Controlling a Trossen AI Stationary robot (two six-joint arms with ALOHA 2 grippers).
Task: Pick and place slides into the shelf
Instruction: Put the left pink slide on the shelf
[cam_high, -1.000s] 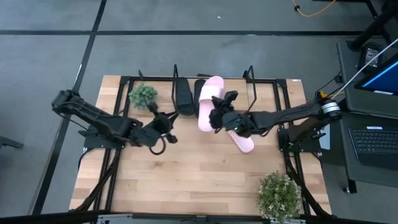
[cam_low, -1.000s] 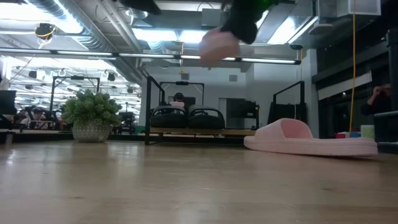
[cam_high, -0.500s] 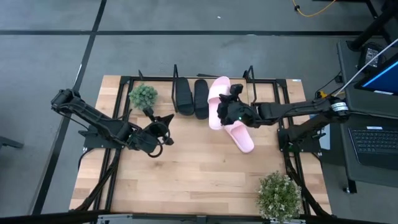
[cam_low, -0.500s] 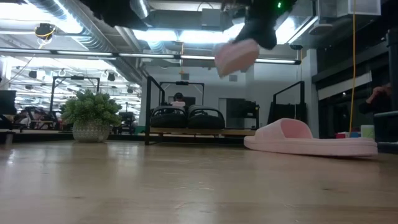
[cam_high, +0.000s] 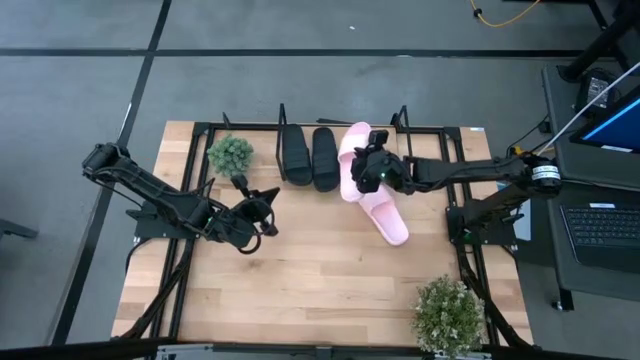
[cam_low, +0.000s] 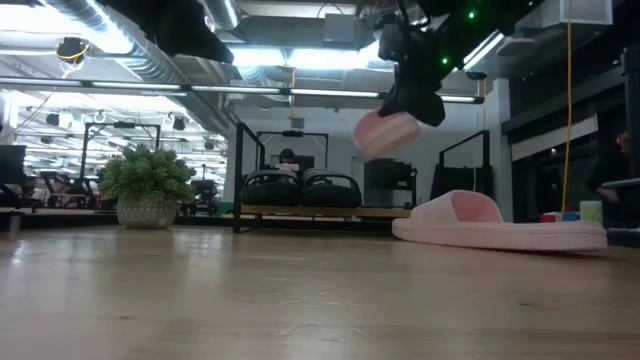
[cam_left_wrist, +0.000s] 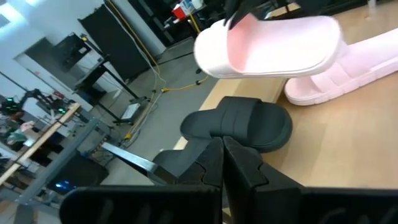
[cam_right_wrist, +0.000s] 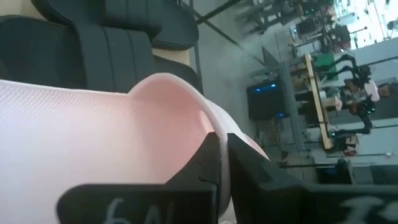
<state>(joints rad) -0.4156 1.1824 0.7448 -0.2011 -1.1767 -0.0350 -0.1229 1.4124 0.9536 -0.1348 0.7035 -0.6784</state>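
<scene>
My right gripper (cam_high: 372, 172) hangs over the shelf (cam_high: 402, 122) at the table's far edge, shut on a pale pink slide (cam_high: 354, 158) that hovers just right of two black slides (cam_high: 296, 155) (cam_high: 324, 158) lying in the shelf. The low view shows that pink slide (cam_low: 388, 133) in the air above the shelf board. The second pink slide (cam_high: 386, 216) lies sole down on the table, near the shelf's front. My left gripper (cam_high: 262, 213) waits shut, left of centre, touching nothing. My right gripper pinches the pink slide's strap (cam_right_wrist: 208, 121) between its two fingers, one finger (cam_right_wrist: 205, 163) on the strap's inner side and one outside. The fingers come from above and from the table's right. The slide is lifted clear and hangs tilted below the gripper.
A small potted plant (cam_high: 230, 153) stands at the shelf's left end, and a larger plant (cam_high: 448, 312) sits at the table's near right corner. Upright shelf rods (cam_high: 281, 112) rise beside the black slides. Bare wooden tabletop (cam_high: 300, 290) lies toward the near edge.
My right gripper has carried the pink slide toward the table's far edge and the right, and down, from over the black slides' right edge to the shelf slot beside them. The slide has turned closer in line with the black slides.
</scene>
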